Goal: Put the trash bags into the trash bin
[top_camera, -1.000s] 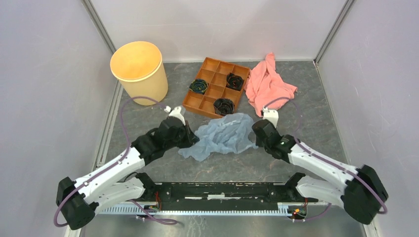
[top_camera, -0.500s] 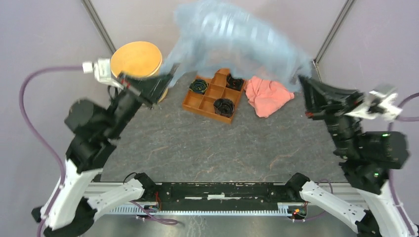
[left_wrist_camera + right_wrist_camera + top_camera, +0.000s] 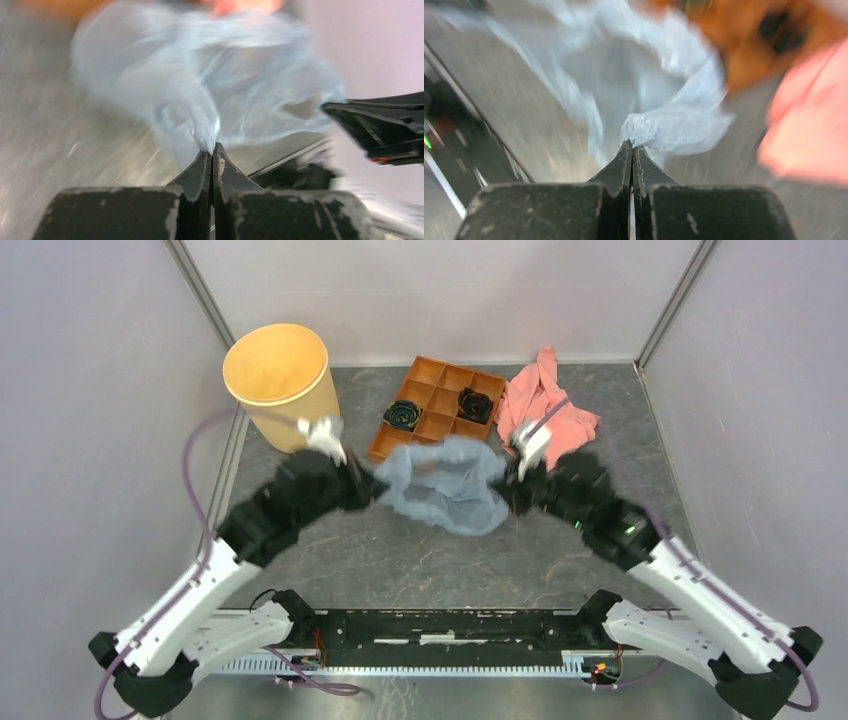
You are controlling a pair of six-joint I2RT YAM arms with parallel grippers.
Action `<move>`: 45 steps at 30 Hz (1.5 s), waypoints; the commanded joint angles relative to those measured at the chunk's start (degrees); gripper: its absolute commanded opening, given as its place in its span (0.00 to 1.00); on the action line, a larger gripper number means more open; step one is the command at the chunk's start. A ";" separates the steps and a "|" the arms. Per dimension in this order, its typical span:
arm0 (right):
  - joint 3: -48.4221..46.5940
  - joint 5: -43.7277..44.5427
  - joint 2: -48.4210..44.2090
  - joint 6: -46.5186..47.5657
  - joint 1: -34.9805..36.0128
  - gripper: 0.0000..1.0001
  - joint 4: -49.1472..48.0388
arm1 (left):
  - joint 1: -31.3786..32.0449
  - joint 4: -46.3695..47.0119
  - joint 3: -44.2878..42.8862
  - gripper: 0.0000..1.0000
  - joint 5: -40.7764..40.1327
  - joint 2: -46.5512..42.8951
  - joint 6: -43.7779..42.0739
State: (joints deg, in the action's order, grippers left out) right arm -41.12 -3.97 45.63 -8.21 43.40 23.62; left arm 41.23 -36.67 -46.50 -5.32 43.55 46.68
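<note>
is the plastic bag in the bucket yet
No, the plastic bag hangs between left gripper and right gripper, apart from the tan bucket.

The top camera looks steeply down from above and behind the arm bases, wide enough to take in the whole table (image 3: 420,550). Each wrist camera peers forward along its own pinched fingers, left gripper (image 3: 212,150) and right gripper (image 3: 631,148), very near the bag (image 3: 445,490). All three views share that bag.
</note>
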 commanded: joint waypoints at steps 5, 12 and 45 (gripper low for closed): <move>-47.24 -3.41 3.32 8.35 0.26 0.01 -12.10 | 0.08 12.49 -50.88 0.02 11.46 11.69 -11.36; -4.72 0.35 -2.88 0.76 0.18 0.01 -23.97 | 0.03 4.18 -12.36 0.02 -12.00 1.82 -3.29; 0.51 -5.37 -8.03 -2.10 1.49 0.01 -23.98 | -0.01 2.90 -7.91 0.02 -9.68 -11.28 -2.67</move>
State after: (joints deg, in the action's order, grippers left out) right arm -24.75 -10.68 42.13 -12.40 44.69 4.62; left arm 41.23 -40.69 -40.91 -13.85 35.94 46.13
